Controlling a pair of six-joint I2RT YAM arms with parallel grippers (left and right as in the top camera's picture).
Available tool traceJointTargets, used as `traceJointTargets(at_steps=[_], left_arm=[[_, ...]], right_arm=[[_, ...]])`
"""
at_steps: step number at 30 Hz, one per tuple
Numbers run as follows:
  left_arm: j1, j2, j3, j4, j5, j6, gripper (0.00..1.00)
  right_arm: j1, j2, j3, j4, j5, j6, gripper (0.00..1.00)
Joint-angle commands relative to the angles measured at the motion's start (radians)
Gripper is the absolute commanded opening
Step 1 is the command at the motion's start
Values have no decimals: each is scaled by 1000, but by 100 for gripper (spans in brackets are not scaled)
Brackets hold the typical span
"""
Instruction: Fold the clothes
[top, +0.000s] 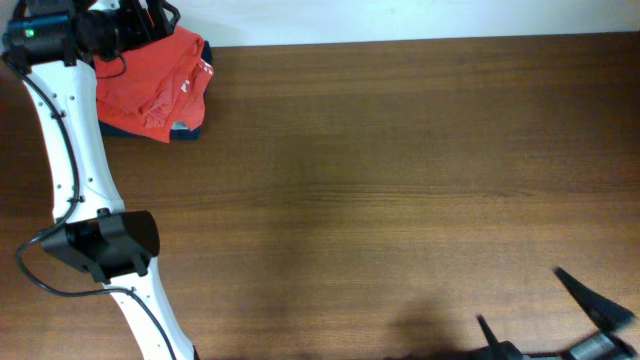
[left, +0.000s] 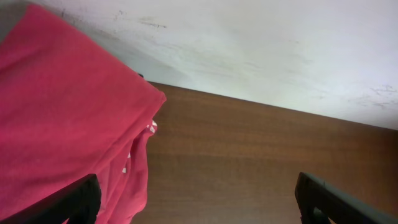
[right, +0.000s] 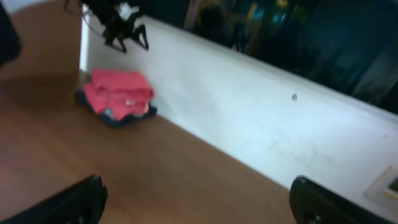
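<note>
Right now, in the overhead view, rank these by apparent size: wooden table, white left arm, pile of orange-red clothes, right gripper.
1. wooden table
2. white left arm, nearer the camera
3. pile of orange-red clothes
4. right gripper, cut off at the frame edge, so unsure

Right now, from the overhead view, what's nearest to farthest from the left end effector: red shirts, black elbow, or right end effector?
1. Red shirts, back left, right by the left end effector.
2. Black elbow, front left.
3. Right end effector, front right, farthest.
</note>
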Motion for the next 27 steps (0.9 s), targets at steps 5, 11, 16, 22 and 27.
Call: traceJointTargets(at_steps=[5,11,16,22,27], left_arm=[[1,10,-3,-2,0,2,99],[1,10,-3,-2,0,2,99],[1,10,-3,-2,0,2,99],[1,10,-3,-2,0,2,99],[1,10,-3,-2,0,2,99]], right_arm=[[-8,-178,-472,430,27,107,99],[-9,-210,-743,780,58,138,99],[-9,-210,-870,931,173,271,98],[-21,-210,-963,999,209,298,99],[-64,-210,-1026,1022,209,327,99]])
